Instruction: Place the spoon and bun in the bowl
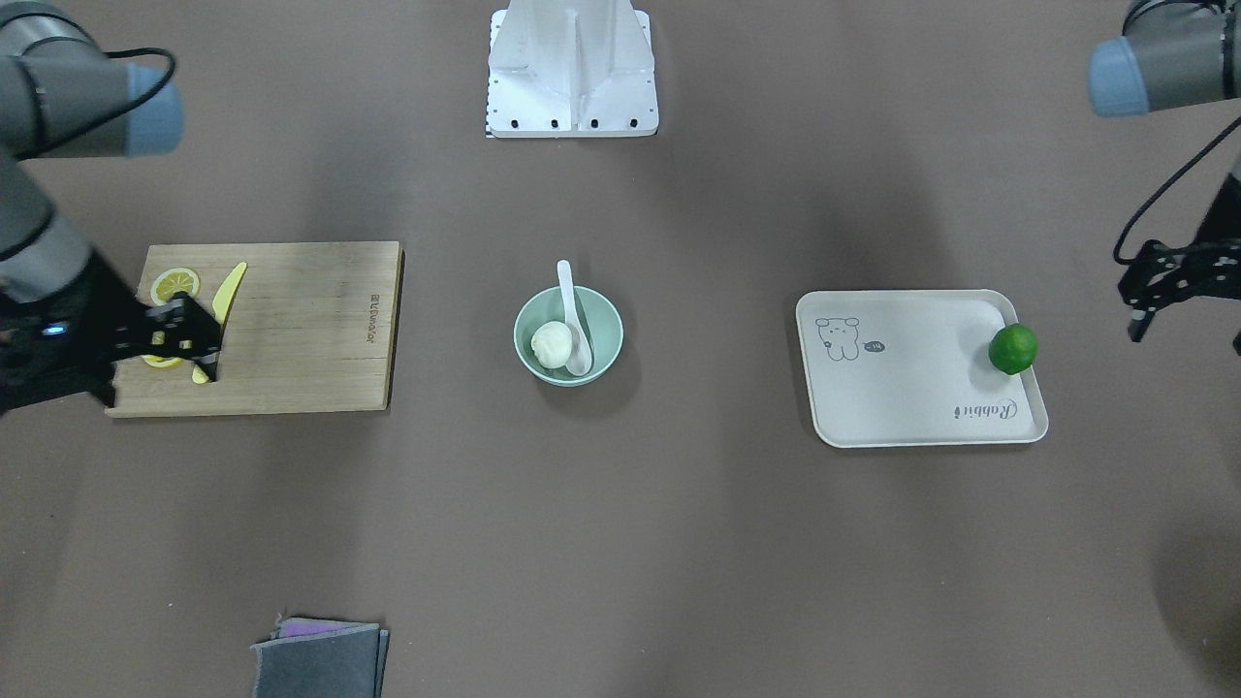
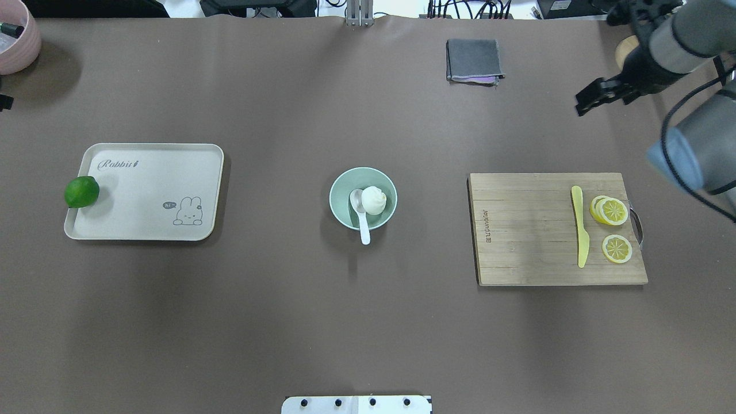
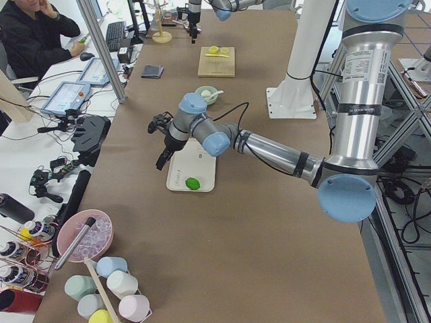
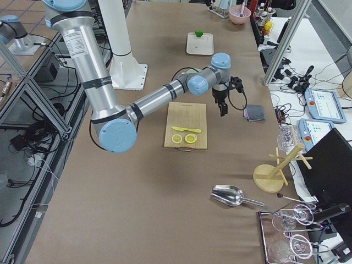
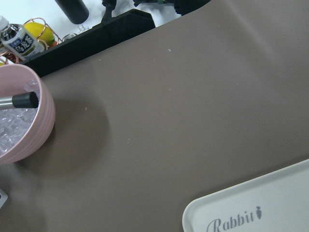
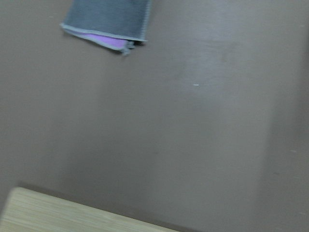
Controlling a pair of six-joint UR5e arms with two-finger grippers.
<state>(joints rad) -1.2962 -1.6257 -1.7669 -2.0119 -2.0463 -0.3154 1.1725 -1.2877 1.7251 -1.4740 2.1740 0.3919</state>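
Note:
The pale mint-green bowl (image 1: 599, 320) stands at the table's middle, also in the overhead view (image 2: 345, 187). The white bun (image 1: 553, 344) (image 2: 374, 200) lies inside it. The white spoon (image 1: 574, 320) (image 2: 361, 215) rests in the bowl beside the bun, its handle sticking out over the rim. My right gripper (image 1: 197, 339) (image 2: 592, 98) hangs open and empty above the cutting board's outer end, far from the bowl. My left gripper (image 1: 1185, 330) is open and empty beyond the tray's outer end. Both wrist views show mostly table.
A wooden cutting board (image 2: 529, 230) holds a yellow knife (image 2: 581, 233) and lemon slices (image 2: 613, 211). A white tray (image 2: 149, 192) has a green lime (image 2: 81, 191) on its rim. A folded grey cloth (image 2: 473, 60) lies at the far edge. A pink bowl (image 2: 17, 40) stands at a far corner.

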